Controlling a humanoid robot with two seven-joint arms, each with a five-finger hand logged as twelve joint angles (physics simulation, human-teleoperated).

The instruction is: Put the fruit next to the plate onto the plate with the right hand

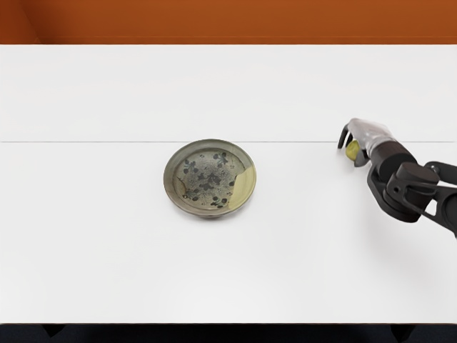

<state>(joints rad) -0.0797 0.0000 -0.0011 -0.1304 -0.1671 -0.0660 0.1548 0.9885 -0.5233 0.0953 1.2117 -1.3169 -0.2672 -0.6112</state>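
Head view: yellow-green fruit [352,150] was clasped by the right hand [367,136].
It could be dropped short of the plate [243,183] if gripped loosely.

White table [107,250], thin seam across; orange wall [214,21] behind.

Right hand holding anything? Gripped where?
The right hand is curled around the yellow fruit, fingers wrapping its top and sides; most of it is hidden. Lifted or not: cannot tell.

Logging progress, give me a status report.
Right hand curled around fruit, well right of plate. Left hand out of view. Nothing between fruit and plate.
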